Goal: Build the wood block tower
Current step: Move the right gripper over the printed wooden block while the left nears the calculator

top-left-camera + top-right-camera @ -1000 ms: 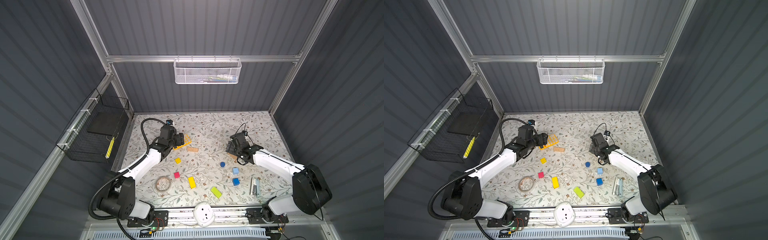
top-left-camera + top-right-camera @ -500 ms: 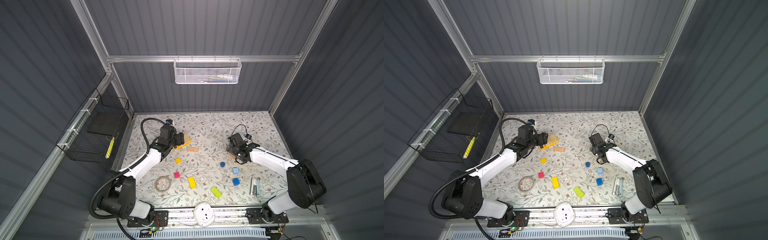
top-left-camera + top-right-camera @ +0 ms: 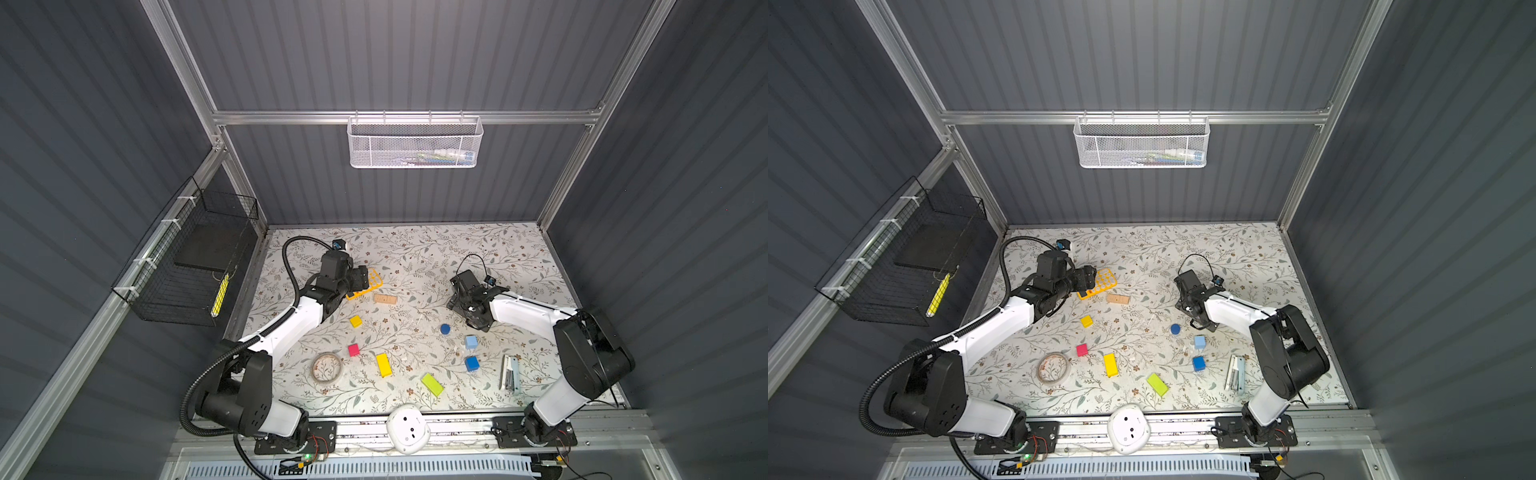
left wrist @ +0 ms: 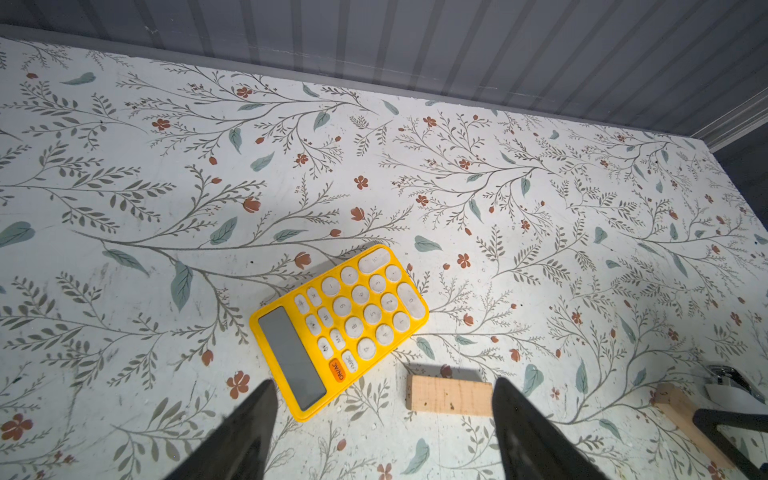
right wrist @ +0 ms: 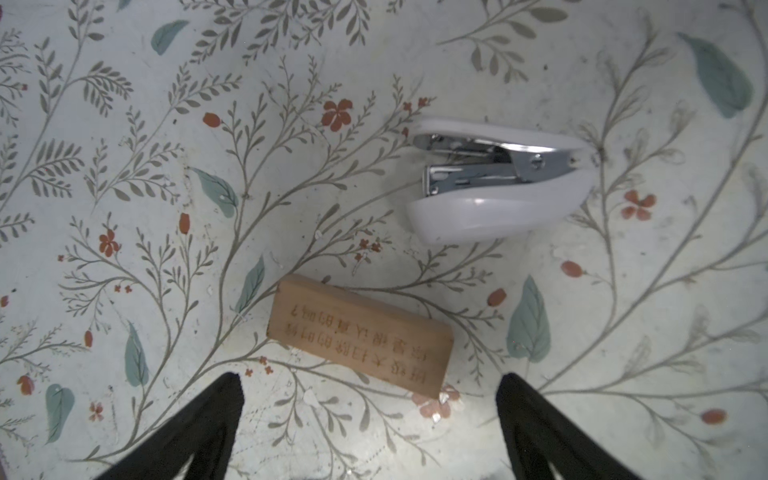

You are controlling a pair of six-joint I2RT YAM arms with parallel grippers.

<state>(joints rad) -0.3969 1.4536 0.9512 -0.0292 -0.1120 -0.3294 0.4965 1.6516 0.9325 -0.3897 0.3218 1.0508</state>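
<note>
The blocks lie loose and unstacked on the floral table. In both top views I see a tan bar (image 3: 385, 298), a yellow cube (image 3: 355, 321), a pink cube (image 3: 353, 350), a yellow bar (image 3: 383, 365), a lime bar (image 3: 432, 384), a blue cylinder (image 3: 445, 329), a light-blue cube (image 3: 471, 342) and a blue cube (image 3: 472, 363). My left gripper (image 4: 383, 382) is open well above the table, with the tan bar (image 4: 449, 395) just ahead of its right fingertip. My right gripper (image 5: 370, 376) is open just short of a second tan bar (image 5: 359, 334) with burnt-in lettering, which the arm hides in both top views.
A yellow calculator (image 4: 338, 328) lies by the left gripper (image 3: 360, 277). A small white stapler (image 5: 498, 183) sits beyond the lettered bar. A tape roll (image 3: 327, 368) and a grey stapler (image 3: 510, 372) lie near the front. A black wire basket (image 3: 187, 266) hangs on the left wall.
The right gripper has opened wider, and its arm has shifted a little toward the back of the table. The left arm has barely moved.
</note>
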